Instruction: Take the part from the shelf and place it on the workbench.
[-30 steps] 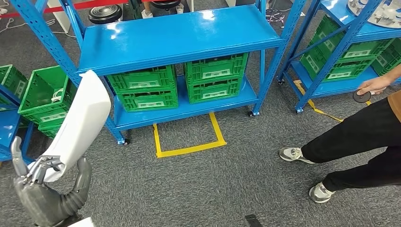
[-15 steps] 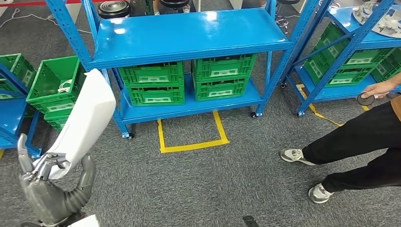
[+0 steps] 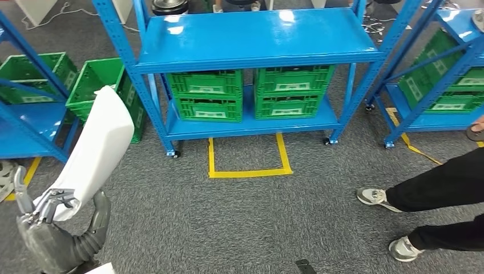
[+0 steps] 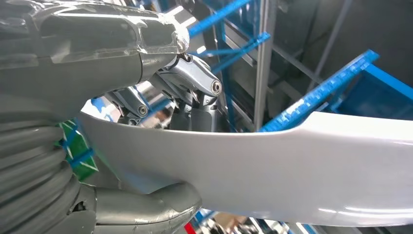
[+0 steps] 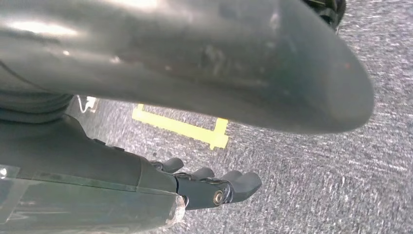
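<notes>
The robot's left hand (image 3: 48, 220) sits nearest, low at the near left, and it grasps the long, smooth white moulded panel (image 3: 97, 148), the part the task names. In the left wrist view the thick grey thumb (image 4: 146, 212) presses one face of the white panel (image 4: 272, 170) while the darker fingers (image 4: 192, 90) hook over its opposite edge, so the hold is at one end only. From that held end the panel's long axis runs up and away from the hand, leaning a little toward the blue steel shelf rack (image 3: 251, 43), and its free rounded end reaches to just in front of the rack's left front post (image 3: 137, 74). This is the relation the coming move seems to turn on: the whole length stands out ahead of the left hand, so a right turn of the body sweeps the far tip toward that post first. The right hand (image 5: 214, 187) hangs over grey carpet near a strip of yellow floor tape (image 5: 180, 127), its fingers loosely apart and holding nothing; it is well apart from the panel, so the left arm alone carries it. No workbench can be made out, so the carry looks unfinished. Beyond the panel's tip, green plastic crates (image 3: 248, 94) sit on the rack's lower shelf, and to the right of the rack a person's legs (image 3: 439, 200) stand on the carpet.
</notes>
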You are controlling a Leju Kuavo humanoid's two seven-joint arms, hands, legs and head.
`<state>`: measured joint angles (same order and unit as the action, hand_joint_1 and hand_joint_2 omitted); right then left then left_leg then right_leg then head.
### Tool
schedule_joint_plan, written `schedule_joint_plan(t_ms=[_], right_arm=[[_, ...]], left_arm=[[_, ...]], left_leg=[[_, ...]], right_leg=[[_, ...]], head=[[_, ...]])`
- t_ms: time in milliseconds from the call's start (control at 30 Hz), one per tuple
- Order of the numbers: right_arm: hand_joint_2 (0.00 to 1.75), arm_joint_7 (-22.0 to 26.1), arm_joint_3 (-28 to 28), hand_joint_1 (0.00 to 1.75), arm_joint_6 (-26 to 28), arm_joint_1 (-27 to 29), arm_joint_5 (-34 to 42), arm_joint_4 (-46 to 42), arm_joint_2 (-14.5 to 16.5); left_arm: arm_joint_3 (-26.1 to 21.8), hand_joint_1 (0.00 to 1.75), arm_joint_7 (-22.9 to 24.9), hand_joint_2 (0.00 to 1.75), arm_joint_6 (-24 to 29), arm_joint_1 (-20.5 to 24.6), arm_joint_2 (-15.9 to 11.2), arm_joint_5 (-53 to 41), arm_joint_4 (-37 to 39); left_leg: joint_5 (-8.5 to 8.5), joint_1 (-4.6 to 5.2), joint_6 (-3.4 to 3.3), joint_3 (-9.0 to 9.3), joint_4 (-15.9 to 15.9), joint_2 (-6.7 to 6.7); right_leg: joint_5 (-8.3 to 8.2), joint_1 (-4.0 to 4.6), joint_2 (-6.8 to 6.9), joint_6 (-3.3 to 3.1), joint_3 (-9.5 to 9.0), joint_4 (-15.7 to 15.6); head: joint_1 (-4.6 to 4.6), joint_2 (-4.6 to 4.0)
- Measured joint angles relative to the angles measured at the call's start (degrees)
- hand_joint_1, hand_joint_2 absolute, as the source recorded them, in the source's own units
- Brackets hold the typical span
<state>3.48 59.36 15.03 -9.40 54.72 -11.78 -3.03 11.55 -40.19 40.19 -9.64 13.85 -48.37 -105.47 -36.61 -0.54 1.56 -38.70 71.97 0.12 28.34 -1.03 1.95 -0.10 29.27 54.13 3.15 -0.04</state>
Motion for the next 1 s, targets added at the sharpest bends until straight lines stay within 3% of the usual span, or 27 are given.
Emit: schedule_joint_plan(t_ms=[33, 67, 133, 200, 233, 300, 333, 367, 433, 467, 500, 533, 567, 633, 667, 733, 767, 800, 867, 933, 1000], right_arm=[[0.0, 0.0, 0.0, 0.0, -0.01, 0.0, 0.0, -0.01, 0.01], [0.0, 0.0, 0.0, 0.0, -0.01, -0.05, -0.01, -0.02, 0.03], [0.0, 0.0, 0.0, 0.0, -0.01, -0.17, -0.01, -0.04, 0.06], [0.0, 0.0, 0.0, 0.0, -0.01, -0.23, -0.01, -0.04, 0.04], [0.0, 0.0, 0.0, 0.0, -0.01, -0.25, -0.01, -0.04, 0.04], [0.0, 0.0, 0.0, 0.0, -0.01, -0.34, -0.02, -0.04, 0.03], [0.0, 0.0, 0.0, 0.0, -0.01, -0.37, -0.02, -0.04, 0.03], [0.0, 0.0, 0.0, 0.0, -0.01, -0.33, -0.02, -0.04, 0.03], [0.0, 0.0, 0.0, 0.0, -0.01, -0.01, -0.01, -0.04, 0.03], [0.0, 0.0, 0.01, 0.0, -0.01, 0.18, -0.01, -0.04, 0.03], [0.0, 0.0, 0.02, 0.0, -0.01, 0.28, 0.0, -0.04, 0.03], [0.0, 0.0, 0.04, 0.0, -0.01, 0.32, 0.01, -0.04, 0.03], [0.0, -0.01, 0.05, 0.0, -0.01, 0.31, 0.01, -0.03, 0.02], [0.0, -0.02, 0.07, 0.0, -0.01, 0.27, 0.01, -0.02, -0.09], [0.0, -0.02, 0.09, 0.0, -0.03, 0.27, 0.0, -0.03, -0.16], [0.0, -0.04, 0.13, 0.0, -0.08, 0.19, -0.01, -0.04, -0.25], [0.0, -0.05, 0.15, 0.0, -0.1, 0.12, -0.02, -0.04, -0.21], [0.0, -0.06, 0.15, 0.0, -0.11, 0.0, -0.02, -0.07, -0.08], [0.0, -0.07, 0.15, 0.0, -0.12, -0.13, -0.03, -0.1, 0.05], [0.0, -0.07, 0.16, 0.0, -0.12, -0.02, -0.05, -0.09, -0.01], [0.0, -0.07, 0.17, 0.0, -0.18, 0.22, -0.1, -0.07, -0.07]], left_arm=[[-0.02, 1.75, 0.0, 1.75, 0.0, -0.02, -0.02, 0.0, 0.0], [-0.03, 1.75, 0.0, 1.75, 0.0, -0.03, -0.03, 0.0, -0.01], [-0.02, 1.75, 0.0, 1.75, 0.0, 0.0, -0.03, 0.0, -0.04], [-0.02, 1.75, 0.0, 1.75, 0.01, 0.01, -0.02, 0.0, -0.08], [-0.03, 1.75, 0.0, 1.75, 0.01, 0.0, -0.01, 0.0, -0.1], [-0.03, 1.75, 0.0, 1.75, 0.01, -0.03, 0.02, 0.0, -0.15], [-0.01, 1.75, 0.0, 1.75, 0.01, 0.0, 0.07, 0.0, -0.17], [0.01, 1.75, 0.0, 1.75, 0.01, 0.03, 0.14, 0.0, -0.19], [0.04, 1.75, 0.0, 1.75, 0.01, 0.07, 0.25, 0.0, -0.15], [0.04, 1.75, 0.0, 1.75, 0.0, 0.04, 0.27, 0.0, -0.1], [0.04, 1.75, 0.0, 1.75, 0.0, 0.01, 0.27, 0.0, -0.04], [0.04, 1.75, 0.0, 1.75, 0.0, -0.01, 0.27, -0.01, 0.03], [0.04, 1.75, 0.0, 1.75, 0.0, -0.03, 0.27, -0.01, 0.08], [0.04, 1.75, 0.0, 1.75, 0.0, -0.01, 0.3, -0.04, 0.11], [0.04, 1.75, 0.0, 1.75, -0.01, 0.02, 0.32, -0.07, 0.11], [0.04, 1.75, 0.0, 1.75, -0.02, 0.02, 0.39, -0.11, 0.13], [0.03, 1.75, 0.0, 1.75, -0.02, -0.02, 0.42, -0.13, 0.13], [0.01, 1.75, 0.0, 1.75, -0.02, -0.09, 0.43, -0.14, 0.1], [-0.03, 1.75, 0.0, 1.75, 0.01, -0.07, 0.4, -0.15, -0.03], [-0.04, 1.75, 0.0, 1.75, 0.02, 0.04, 0.37, -0.15, -0.1], [-0.07, 1.75, 0.0, 1.75, 0.02, 0.03, 0.32, -0.15, -0.05]], left_leg=[[1.03, -0.05, 0.1, 0.36, -0.66, 0.21], [2.92, -0.06, 0.1, 1.88, -3.57, 0.75], [6.1, 0.21, -0.29, 5.92, -11.33, 3.43], [6.89, 0.62, -1.18, 7.64, -15.1, 5.07], [6.85, 0.83, -1.66, 7.51, -15.22, 4.79], [7.27, 0.82, -2.45, 7.25, -15.42, 3.39], [7.56, 0.73, -2.87, 7.16, -15.56, 2.62], [7.86, 0.61, -3.26, 7.09, -15.71, 1.86], [8.28, 0.56, -3.79, 6.77, -15.75, 0.18], [8.4, 0.63, -3.91, 6.66, -15.74, -0.71], [8.52, 0.71, -3.95, 6.6, -15.72, -1.65], [8.62, 0.76, -3.92, 6.58, -15.68, -2.61], [8.69, 0.79, -3.85, 6.6, -15.63, -3.54], [8.81, 0.86, -3.59, 6.54, -15.45, -5.21], [8.88, 0.88, -3.36, 6.34, -15.28, -5.91], [9.2, 0.78, -2.65, 5.66, -15.05, -7.1], [9.42, 0.67, -2.26, 5.32, -15.05, -7.69], [9.42, 0.65, -1.93, 5.06, -14.95, -7.45], [7.7, 0.82, -1.37, 3.8, -12.69, -4.03], [3.85, 0.6, -0.82, 0.72, -6.06, -0.37], [1.3, 0.05, -0.28, -2.17, 0.46, 0.07]], right_leg=[[0.08, 0.0, 0.64, 0.08, 0.03, 0.16], [0.18, -0.01, 1.16, 0.2, 0.04, 0.35], [0.47, 0.08, 2.05, 0.63, 0.0, 0.77], [0.65, 0.3, 2.87, 1.16, -0.01, 1.09], [0.65, 0.37, 3.35, 1.45, -0.05, 1.11], [0.9, 0.22, 3.9, 2.01, -0.15, 1.2], [1.83, 0.09, 3.12, 2.29, 0.17, 2.12], [3.41, 0.0, 1.91, 2.52, 0.96, 4.22], [7.72, -0.07, -0.75, 2.74, 3.9, 11.67], [9.21, -0.06, -1.29, 2.76, 5.31, 15.28], [9.68, -0.04, -1.56, 2.72, 6.13, 17.44], [8.93, -0.04, -1.78, 2.6, 6.01, 17.36], [7.16, -0.04, -2.08, 2.41, 4.98, 15.12], [3.03, -0.07, -3.97, 1.86, 1.76, 7.57], [1.91, -0.11, -5.0, 1.59, 0.46, 4.33], [1.6, -0.07, -6.03, 1.15, -0.46, 1.72], [1.6, -0.05, -5.55, 0.92, -0.53, 1.38], [1.4, -0.07, -4.88, 0.63, -0.52, 1.27], [0.94, -0.2, -3.46, -0.08, -0.56, 0.74], [0.75, -0.15, -1.92, -0.47, -0.53, 0.51], [0.76, -0.07, -0.16, -0.51, -0.47, 0.55]], head=[[-0.04, 0.0], [-0.08, 0.0], [-0.16, 0.0], [-0.13, 0.0], [-0.09, 0.0], [0.05, 0.0], [0.15, 0.0], [0.37, 0.0], [1.01, 0.0], [1.29, 0.0], [1.48, 0.0], [1.58, 0.0], [1.64, 0.0], [1.81, 0.0], [1.85, 0.0], [1.82, 0.0], [1.78, 0.0], [1.75, 0.0], [1.09, 0.0], [0.29, 0.0], [0.02, 0.0]])
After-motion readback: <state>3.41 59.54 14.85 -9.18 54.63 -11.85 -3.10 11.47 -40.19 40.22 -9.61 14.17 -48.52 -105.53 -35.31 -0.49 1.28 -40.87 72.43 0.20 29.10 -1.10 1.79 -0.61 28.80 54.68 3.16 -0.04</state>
